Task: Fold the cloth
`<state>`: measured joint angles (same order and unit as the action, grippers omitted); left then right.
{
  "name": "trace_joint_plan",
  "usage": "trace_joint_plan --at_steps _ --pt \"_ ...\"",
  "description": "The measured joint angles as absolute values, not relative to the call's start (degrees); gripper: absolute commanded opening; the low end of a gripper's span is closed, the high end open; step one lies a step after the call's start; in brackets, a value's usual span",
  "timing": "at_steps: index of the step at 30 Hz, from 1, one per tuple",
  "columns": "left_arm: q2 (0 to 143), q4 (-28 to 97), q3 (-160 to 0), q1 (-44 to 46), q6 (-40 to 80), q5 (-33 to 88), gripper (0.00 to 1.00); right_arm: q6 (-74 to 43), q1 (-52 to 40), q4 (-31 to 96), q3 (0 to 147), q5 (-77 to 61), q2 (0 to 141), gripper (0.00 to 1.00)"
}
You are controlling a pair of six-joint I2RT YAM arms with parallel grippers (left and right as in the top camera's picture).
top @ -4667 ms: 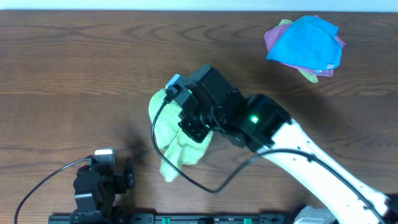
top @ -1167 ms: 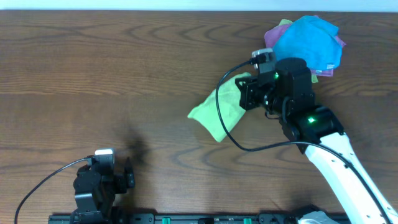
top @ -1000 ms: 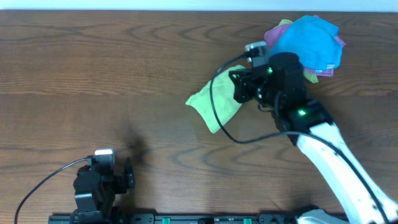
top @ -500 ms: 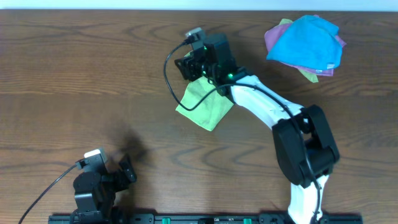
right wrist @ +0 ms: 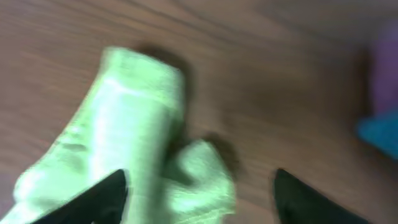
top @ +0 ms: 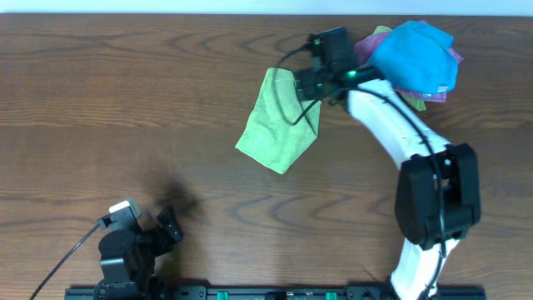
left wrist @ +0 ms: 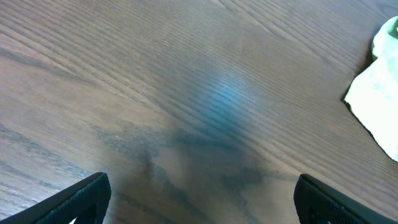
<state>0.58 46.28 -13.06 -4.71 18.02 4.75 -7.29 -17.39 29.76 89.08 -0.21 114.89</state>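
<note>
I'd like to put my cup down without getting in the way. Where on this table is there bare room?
The left half of the table is bare wood, between the green cloth and the left arm at the near edge. Crowded: the far right, where the right arm reaches past the blue and purple cloth pile to the cloth.

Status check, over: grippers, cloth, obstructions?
Left gripper open, nothing held. Right gripper open over far corner of green cloth. Cloth rumpled on table, not neatly folded. Blue cloth pile nearby, not touching.

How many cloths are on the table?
4: the cloth lies near the centre; a blue cloth, a purple cloth and a yellow-green cloth are stacked at the upper right. More may be hidden there.
</note>
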Motion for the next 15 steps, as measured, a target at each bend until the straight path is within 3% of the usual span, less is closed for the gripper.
trace_joint_plan --at_steps 15 --pt "0.58 46.26 -13.04 -4.71 18.09 4.78 0.96 -30.70 -10.52 33.21 88.38 -15.29 119.57 0.57"
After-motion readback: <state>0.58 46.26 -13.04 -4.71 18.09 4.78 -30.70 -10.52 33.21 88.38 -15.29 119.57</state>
